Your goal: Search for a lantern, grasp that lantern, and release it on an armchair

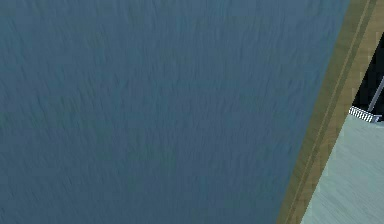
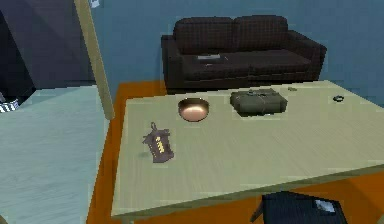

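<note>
The lantern [image 2: 158, 143], a small dark thing with a loop handle, lay on the pale bench [image 2: 250, 165] just in front of the copper bowl [image 2: 193, 108] and slightly to its left, apart from it. That put it close to the bench's left edge with bare top around it, so it looked easy to reach from that side without disturbing the bowl. Whether it stood upright or lay tilted was hard to tell.

Just right of the bowl sat a dark green case [image 2: 256, 101], and far right of the bowl lay a small ring [image 2: 340, 98], too small to name. Well behind the bowl stood a dark sofa [image 2: 243, 50], wider than an armchair, with a flat grey item [image 2: 208, 57] on its seat that I could not identify.

Ahead, the robot faced a blue wall [image 1: 150, 110] and a tan door frame [image 1: 330, 110], which suggests it had drawn up with the bench on its reaching side.

Well in front of the bowl and to its right, a dark shape [image 2: 305, 210] was cut off by the arm side view's bottom edge, and I could not tell what it was. Nor could I tell the pincer's state or whether it held anything.
</note>
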You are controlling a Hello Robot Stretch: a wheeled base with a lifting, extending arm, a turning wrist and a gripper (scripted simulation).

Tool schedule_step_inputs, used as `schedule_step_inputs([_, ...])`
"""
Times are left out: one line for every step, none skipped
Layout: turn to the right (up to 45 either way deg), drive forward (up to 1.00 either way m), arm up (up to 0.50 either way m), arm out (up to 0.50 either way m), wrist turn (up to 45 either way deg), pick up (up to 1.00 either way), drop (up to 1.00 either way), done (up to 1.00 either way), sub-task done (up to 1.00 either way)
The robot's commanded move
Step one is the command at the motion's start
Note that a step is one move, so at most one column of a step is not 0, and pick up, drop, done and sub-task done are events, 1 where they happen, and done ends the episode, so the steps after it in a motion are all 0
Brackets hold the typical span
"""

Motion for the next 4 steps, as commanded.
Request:
schedule_step_inputs([0.0, 0.00, 0.38, 0.00, 0.0, 0.00, 0.00, 0.00, 0.00])
schedule_step_inputs([0.0, 0.00, 0.00, 0.40, 0.0, 0.00, 0.00, 0.00, 0.00])
schedule_step_inputs([0.0, 0.00, 0.00, 0.00, 45.0, 0.00, 0.00, 0.00, 0.00])
schedule_step_inputs([0.0, 0.00, 0.00, 0.00, 45.0, 0.00, 0.00, 0.00, 0.00])
